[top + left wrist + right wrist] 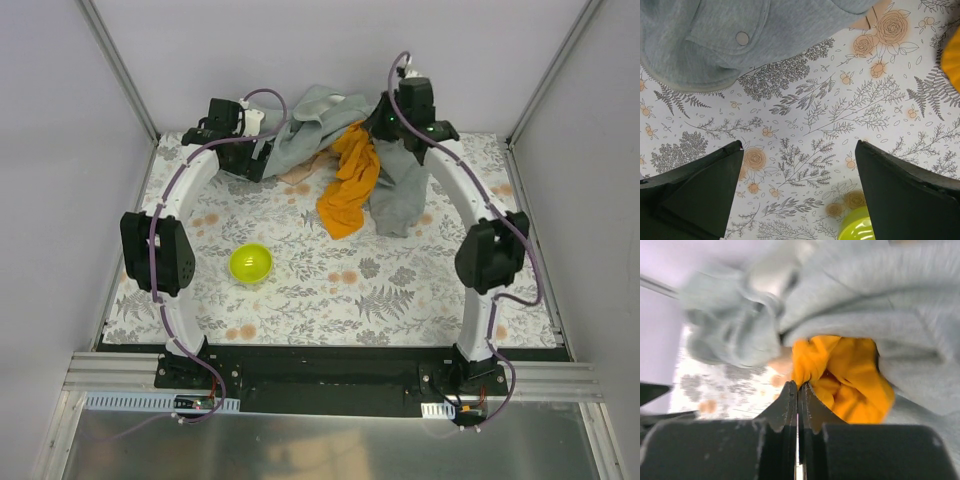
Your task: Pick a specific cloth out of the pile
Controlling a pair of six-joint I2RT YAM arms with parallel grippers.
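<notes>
Your left gripper (800,147): wide open, holding nothing.
Your right gripper (798,386): jaws pressed together at cloth (350,185) edge; blur hides any pinch.
Cloth: between grey folds of pile (310,118).
Bowl (857,226): cut off.

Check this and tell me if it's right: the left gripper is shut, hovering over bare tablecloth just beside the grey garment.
One thing is wrong: the left gripper is open, not shut. The left wrist view shows its fingers standing wide apart with only the patterned tablecloth between them. The rest holds: it hovers over bare tablecloth just beside the grey garment.
</notes>
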